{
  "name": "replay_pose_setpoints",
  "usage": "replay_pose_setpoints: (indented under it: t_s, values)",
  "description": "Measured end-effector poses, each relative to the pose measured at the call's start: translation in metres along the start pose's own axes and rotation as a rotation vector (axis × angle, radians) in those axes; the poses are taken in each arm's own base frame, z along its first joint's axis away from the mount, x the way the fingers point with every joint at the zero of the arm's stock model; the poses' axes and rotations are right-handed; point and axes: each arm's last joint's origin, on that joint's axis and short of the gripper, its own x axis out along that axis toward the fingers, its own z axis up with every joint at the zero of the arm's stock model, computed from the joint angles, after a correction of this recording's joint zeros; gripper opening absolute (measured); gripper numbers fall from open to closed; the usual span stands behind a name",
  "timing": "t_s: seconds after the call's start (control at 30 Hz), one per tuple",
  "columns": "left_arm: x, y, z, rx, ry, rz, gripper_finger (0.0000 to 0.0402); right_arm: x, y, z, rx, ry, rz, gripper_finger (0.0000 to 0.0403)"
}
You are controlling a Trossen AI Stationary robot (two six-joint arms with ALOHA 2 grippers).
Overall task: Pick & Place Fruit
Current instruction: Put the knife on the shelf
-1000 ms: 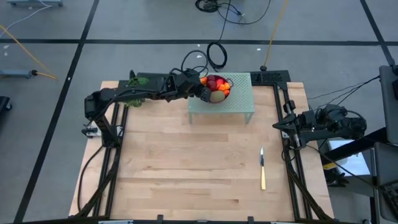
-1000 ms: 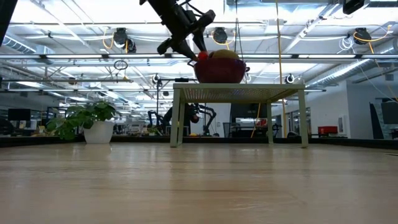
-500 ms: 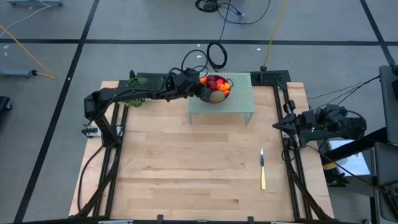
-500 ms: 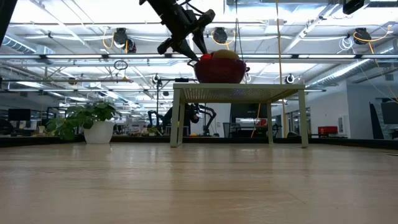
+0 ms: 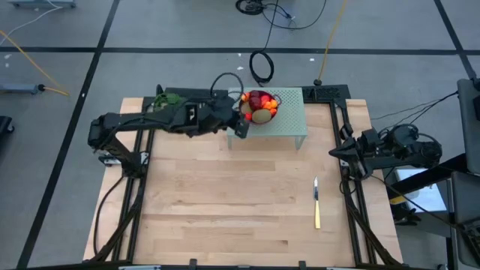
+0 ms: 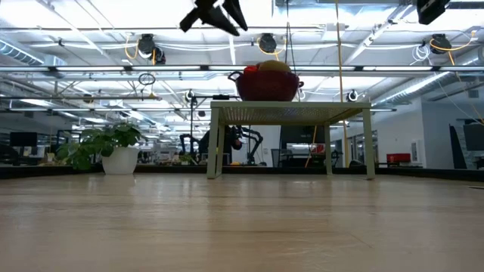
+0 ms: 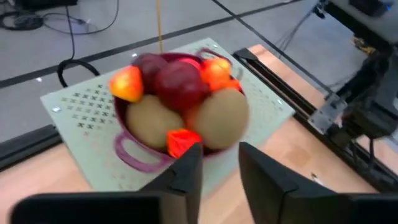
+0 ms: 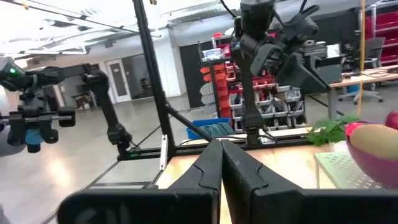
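A dark red two-handled bowl (image 5: 259,107) stands on a small pale-green perforated table (image 5: 289,120) at the far middle of the wooden table. It is heaped with fruit: two brownish-green ovals (image 7: 221,118), dark red balls (image 7: 179,84) and orange-red bits (image 7: 126,84), one of them (image 7: 182,140) at the bowl's near rim. My left gripper (image 5: 241,129) hovers just short of the bowl, high above the table in the low view (image 6: 219,11). It is open, and nothing is between its fingers (image 7: 221,165). My right gripper (image 5: 335,154) waits shut at the table's right edge.
A slim yellowish knife (image 5: 316,204) lies on the wood at the near right. A leafy green sprig (image 5: 166,97) sits at the far left, behind my left arm. The green table's legs (image 6: 215,143) stand on the wood; a wide stretch of bare wood lies in front of it.
My left gripper has drawn back from the bowl's rim toward the table's near-left and has risen well above the bowl. The fruit has stayed in the bowl.
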Motion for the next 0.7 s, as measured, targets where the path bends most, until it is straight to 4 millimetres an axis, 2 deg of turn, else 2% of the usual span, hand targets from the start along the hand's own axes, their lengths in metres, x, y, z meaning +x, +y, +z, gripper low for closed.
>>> replay_pose_setpoints:
  t_s: [0.23, 0.5, 0.7]
  values:
    - [-0.021, -0.032, -0.023, 0.052, -0.005, -0.060, 0.0010, 0.006, 0.003, -0.001, 0.095, 0.040, 0.099, 0.0000]
    - [-0.049, -0.062, -0.054, 0.096, -0.046, -0.082, 0.0004, 0.021, 0.002, -0.006, 0.169, 0.122, 0.107, 0.0000]
    - [-0.054, -0.069, -0.095, 0.095, -0.008, -0.079, 0.0003, 0.039, 0.000, -0.014, 0.211, 0.218, 0.089, 0.0000]
